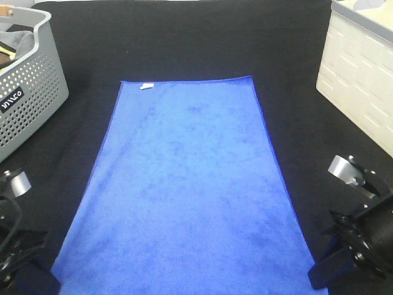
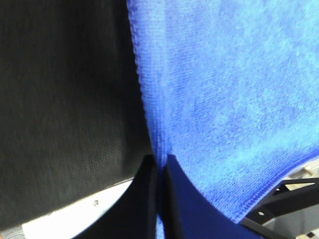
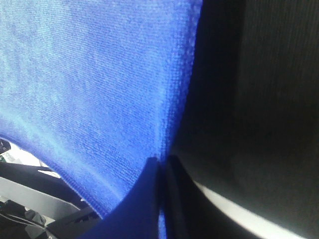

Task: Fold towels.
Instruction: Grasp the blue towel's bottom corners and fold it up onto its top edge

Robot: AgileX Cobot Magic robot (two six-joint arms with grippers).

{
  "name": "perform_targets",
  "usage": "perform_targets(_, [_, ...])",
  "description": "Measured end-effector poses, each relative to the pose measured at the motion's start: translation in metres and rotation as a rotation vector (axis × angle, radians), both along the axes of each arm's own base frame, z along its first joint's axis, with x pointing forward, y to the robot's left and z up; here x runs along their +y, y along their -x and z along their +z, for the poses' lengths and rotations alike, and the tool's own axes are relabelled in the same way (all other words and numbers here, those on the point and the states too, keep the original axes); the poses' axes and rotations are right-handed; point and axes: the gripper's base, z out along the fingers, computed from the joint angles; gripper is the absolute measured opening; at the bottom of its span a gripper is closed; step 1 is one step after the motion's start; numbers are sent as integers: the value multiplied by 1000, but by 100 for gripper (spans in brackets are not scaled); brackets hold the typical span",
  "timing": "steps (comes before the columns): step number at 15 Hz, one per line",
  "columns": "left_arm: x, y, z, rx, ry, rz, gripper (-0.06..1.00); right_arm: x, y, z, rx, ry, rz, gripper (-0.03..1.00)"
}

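1. The blue towel (image 1: 184,184) lies spread flat on the black table cover (image 1: 184,37), with its white tag (image 1: 146,86) at the far edge, so the whole sheet is open for a first fold.
2. The left gripper (image 2: 159,167) is pinched on the near-left hem, with cloth between its closed jaws.
3. The right gripper (image 3: 162,164) clamps the near-right hem the same way — 2 corner holds should keep that edge level.
4. Likely next: carry the near edge toward the far one.
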Motion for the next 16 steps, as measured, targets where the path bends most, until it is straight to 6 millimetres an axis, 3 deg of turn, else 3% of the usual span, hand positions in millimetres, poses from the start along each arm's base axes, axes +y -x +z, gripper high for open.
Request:
perform_targets(3, [1,5,15,-60,28,18,0,-2,5,7,-16,17,1,0])
perform_targets(5, [1,-1,19,-110,18,45,0,-2,-6,14,-66,21,3,0])
perform_targets(6, [1,-13,25,-177,6,82,0,-1,-18,22,-109,20,3,0])
perform_targets(9, [-3,-52,49,-344,-1,135,0,1,-69,60,-280,14,-23,0])
perform_targets(12, [-14,-105,51,-388,-26,110,0,5,-134,95,-377,18,-4,0])
perform_targets(16, [-32,-176,58,-468,-13,107,0,6,-202,108,-432,51,4,0])
